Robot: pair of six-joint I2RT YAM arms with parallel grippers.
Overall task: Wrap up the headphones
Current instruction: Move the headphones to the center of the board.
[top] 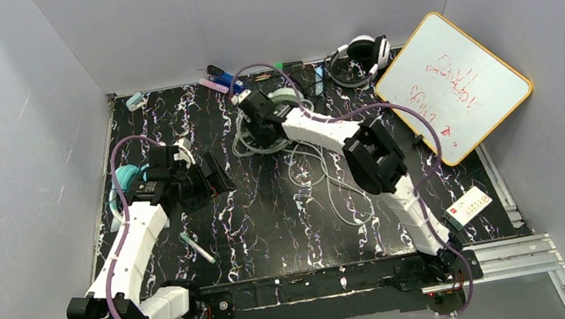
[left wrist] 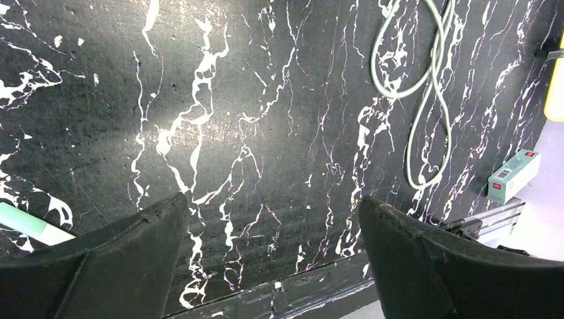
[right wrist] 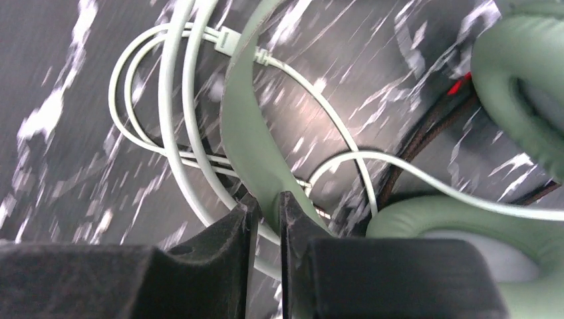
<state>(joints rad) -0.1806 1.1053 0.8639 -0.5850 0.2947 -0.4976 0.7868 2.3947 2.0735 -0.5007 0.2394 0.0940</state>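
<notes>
The mint-green headphones (top: 283,97) lie at the back middle of the mat, their pale cable (top: 325,178) trailing in loose loops toward the front. My right gripper (top: 257,117) is over them. In the right wrist view its fingers (right wrist: 268,199) are shut on the green headband (right wrist: 247,133), with an ear cushion (right wrist: 525,73) and cable loops (right wrist: 171,100) around it. The teal headphones (top: 126,177) sit at the left, partly hidden by my left arm. The black-and-white headphones (top: 361,57) rest at the back right. My left gripper (top: 209,179) (left wrist: 273,206) hangs wide open over bare mat, holding nothing.
A whiteboard (top: 456,85) leans against the right wall. A pen (top: 197,247) (left wrist: 26,226) lies near the left arm. A small box (top: 470,205) (left wrist: 513,174) sits at the right edge. Markers (top: 219,79) lie along the back edge. A cable loop (left wrist: 425,100) shows in the left wrist view.
</notes>
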